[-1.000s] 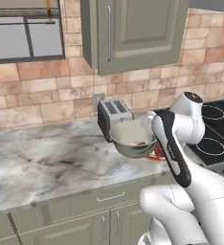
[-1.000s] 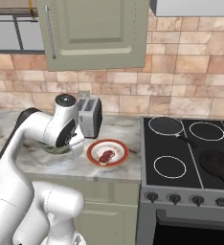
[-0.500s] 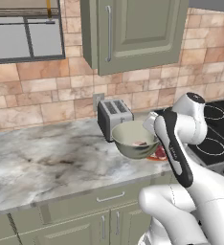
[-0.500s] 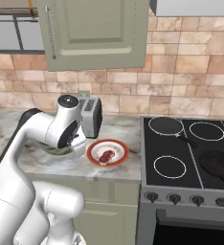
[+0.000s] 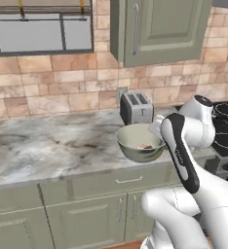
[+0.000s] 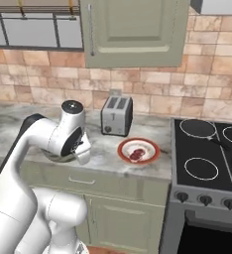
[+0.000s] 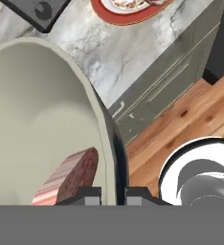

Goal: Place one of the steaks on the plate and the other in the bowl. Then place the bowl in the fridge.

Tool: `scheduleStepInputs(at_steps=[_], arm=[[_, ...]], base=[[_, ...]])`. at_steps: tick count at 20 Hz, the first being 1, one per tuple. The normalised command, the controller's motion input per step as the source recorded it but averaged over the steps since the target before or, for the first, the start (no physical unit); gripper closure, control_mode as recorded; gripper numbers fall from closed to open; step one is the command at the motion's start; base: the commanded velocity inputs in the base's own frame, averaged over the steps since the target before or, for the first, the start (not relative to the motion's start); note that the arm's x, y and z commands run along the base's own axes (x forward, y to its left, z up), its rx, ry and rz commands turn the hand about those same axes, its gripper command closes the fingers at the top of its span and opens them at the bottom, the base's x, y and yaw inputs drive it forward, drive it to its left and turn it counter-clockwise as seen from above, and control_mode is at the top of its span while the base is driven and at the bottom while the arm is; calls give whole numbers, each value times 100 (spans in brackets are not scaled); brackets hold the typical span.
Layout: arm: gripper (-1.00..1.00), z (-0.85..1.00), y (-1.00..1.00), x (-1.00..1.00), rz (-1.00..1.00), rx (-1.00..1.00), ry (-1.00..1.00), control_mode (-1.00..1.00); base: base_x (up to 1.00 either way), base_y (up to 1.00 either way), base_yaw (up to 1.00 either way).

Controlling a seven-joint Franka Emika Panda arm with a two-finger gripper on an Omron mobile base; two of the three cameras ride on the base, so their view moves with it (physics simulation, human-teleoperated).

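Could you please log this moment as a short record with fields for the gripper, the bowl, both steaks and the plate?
gripper: shut on the bowl's rim
bowl: lifted above the counter's front edge
steak in bowl: lies on the bowl's floor
plate: on the counter by the stove
steak on plate: near the middle
toaster: behind the plate

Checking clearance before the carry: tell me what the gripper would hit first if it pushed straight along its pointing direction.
Likely the grey-green cabinet front, beyond the pale grey-green ceramic bowl whose wall the gripper already clamps; depth is unclear.
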Motion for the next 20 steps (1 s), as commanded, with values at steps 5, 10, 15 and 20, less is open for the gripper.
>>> scheduleStepInputs(at_steps=[5,10,15,20], arm=[[100,0,0,0,0,0,0,100],[100,0,0,0,0,0,0,100],[100,0,0,0,0,0,0,100],[100,0,0,0,0,0,0,100]], base=[[-40,96,44],[0,100,70],[1,97,75],[0,100,69]])
